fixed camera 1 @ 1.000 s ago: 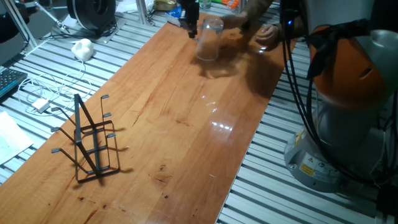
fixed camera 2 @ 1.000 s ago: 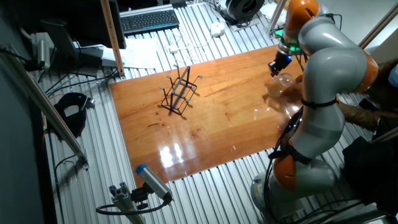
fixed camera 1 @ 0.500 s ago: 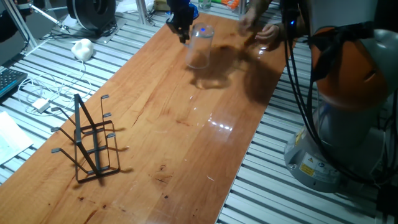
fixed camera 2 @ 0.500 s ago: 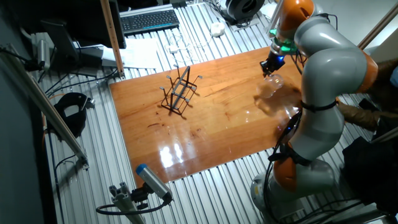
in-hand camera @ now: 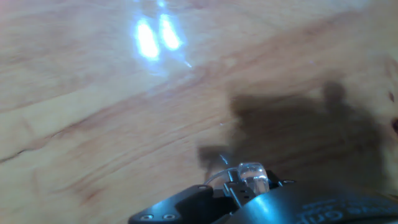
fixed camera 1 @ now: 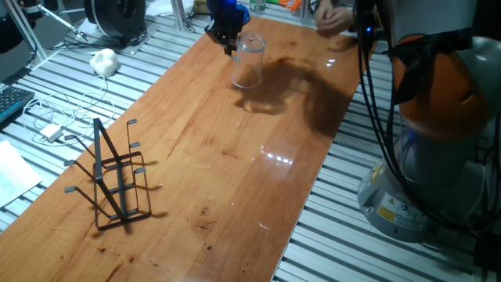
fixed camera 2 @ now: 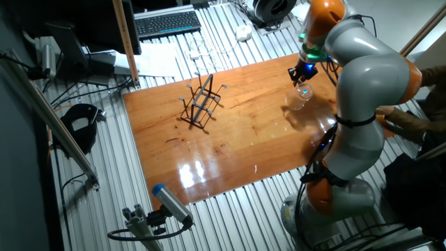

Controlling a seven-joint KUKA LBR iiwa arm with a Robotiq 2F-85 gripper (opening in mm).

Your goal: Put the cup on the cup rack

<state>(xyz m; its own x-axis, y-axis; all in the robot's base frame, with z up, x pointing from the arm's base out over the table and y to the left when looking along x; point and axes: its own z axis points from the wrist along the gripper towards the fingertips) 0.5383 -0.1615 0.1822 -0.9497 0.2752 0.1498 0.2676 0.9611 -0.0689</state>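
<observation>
The cup (fixed camera 1: 248, 63) is a clear mug, upside down at the far end of the wooden table (fixed camera 1: 219, 157). My gripper (fixed camera 1: 228, 37) is shut on its handle, at the cup's side. From the other side, the cup (fixed camera 2: 300, 97) hangs just under the gripper (fixed camera 2: 301, 75), and whether its rim touches the wood I cannot tell. In the hand view only part of the cup shows, at the bottom edge. The black wire cup rack (fixed camera 1: 113, 176) stands at the opposite end of the table, also seen as the rack (fixed camera 2: 201, 104), far from the cup.
My arm's base (fixed camera 1: 438, 117) and its cables stand beside the table's right edge. A person's hand (fixed camera 1: 337, 16) is at the far end. A white lump (fixed camera 1: 103, 60), cables and a keyboard (fixed camera 2: 167, 23) lie on the slatted surface beyond the table.
My gripper has carried the cup leftward along the table's far end, toward the rack's side. The person's hand has pulled back.
</observation>
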